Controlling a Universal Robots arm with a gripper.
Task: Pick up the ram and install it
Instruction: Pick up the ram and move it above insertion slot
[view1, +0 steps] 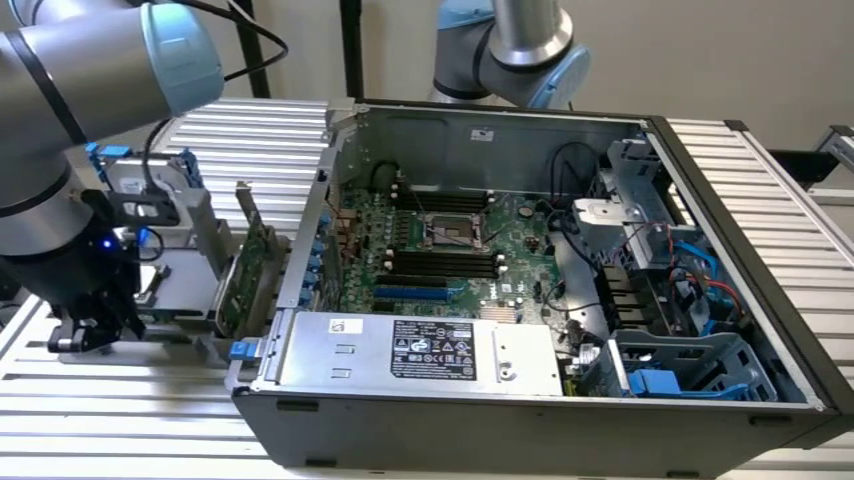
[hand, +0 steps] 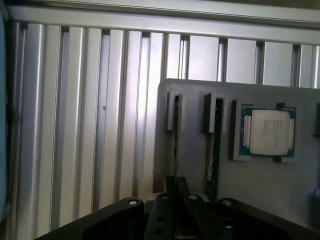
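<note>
The gripper (hand: 176, 181) is low over the grey holder plate (hand: 195, 160), and its fingers are drawn narrow onto the ram (hand: 176, 135), which stands on edge in a slot. A second ram stick (hand: 212, 150) stands just beside it, and a processor chip (hand: 268, 132) lies near. The plate rests on a ribbed aluminium table (view1: 160, 420). The open computer case (view1: 534, 400) is at the exterior view's right.

No words or numbers can be made out anywhere. In the exterior view the power supply carries a black label (view1: 434, 352) with white print and marks and a white sticker (view1: 346, 327) near it, all too small to read. In the wrist view the processor chip (hand: 268, 132) bears faint lines of print, also unreadable.
</note>
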